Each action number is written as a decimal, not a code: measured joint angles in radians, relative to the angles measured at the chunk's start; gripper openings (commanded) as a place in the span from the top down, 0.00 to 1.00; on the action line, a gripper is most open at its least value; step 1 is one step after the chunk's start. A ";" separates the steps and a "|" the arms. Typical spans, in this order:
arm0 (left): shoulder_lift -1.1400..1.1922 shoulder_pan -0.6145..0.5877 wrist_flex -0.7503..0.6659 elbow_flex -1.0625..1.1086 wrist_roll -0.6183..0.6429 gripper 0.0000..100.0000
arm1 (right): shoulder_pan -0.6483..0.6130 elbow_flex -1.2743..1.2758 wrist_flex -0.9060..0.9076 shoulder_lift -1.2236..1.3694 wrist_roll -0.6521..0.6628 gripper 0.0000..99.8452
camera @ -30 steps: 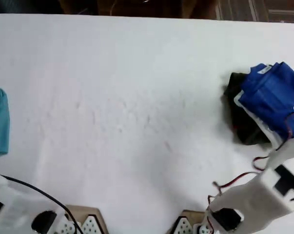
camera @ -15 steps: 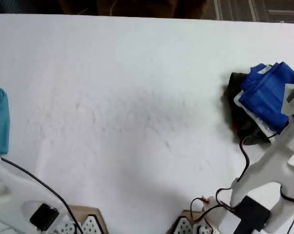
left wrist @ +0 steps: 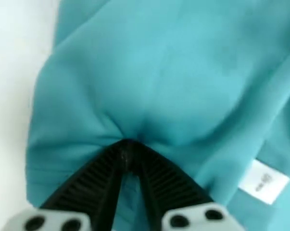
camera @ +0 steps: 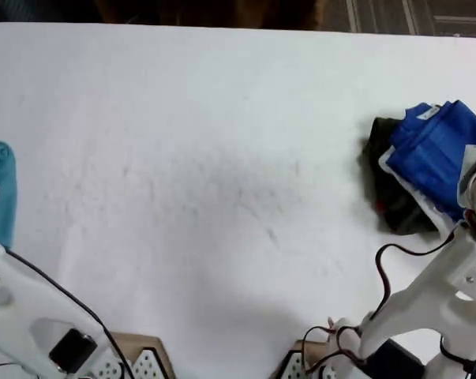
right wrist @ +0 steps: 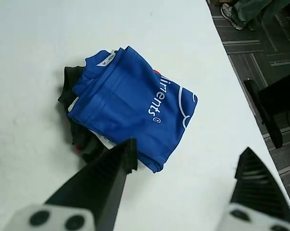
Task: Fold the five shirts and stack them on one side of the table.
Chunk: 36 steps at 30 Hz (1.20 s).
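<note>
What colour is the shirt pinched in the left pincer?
The shirt is plain teal; the left wrist view shows it best.

Teal shirt (camera: 2,181) cut by edge, dark shirt (camera: 380,175) mostly under blue shirt (camera: 435,150)

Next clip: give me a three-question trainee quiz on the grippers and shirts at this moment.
1. True or false: the right gripper is shut on the blue shirt.
2. What does the left gripper pinch? A) the teal shirt B) a red towel C) a white sock
3. Fill in: the bottom garment of the pile under the blue shirt is ___.
Key: 1 false, it is open above the shirt; 2 A; 3 black.
</note>
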 measured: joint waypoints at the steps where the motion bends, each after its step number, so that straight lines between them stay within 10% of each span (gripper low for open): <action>1: 0.003 0.002 0.043 -0.026 0.000 0.97 | 0.000 0.000 0.000 -0.005 0.000 0.67; 15: 0.008 0.063 0.664 -0.489 0.169 0.97 | 0.000 0.221 0.000 -0.170 0.000 0.67; 36: 0.025 0.021 0.641 -0.315 0.021 0.83 | -0.002 0.453 0.000 -0.405 0.000 0.67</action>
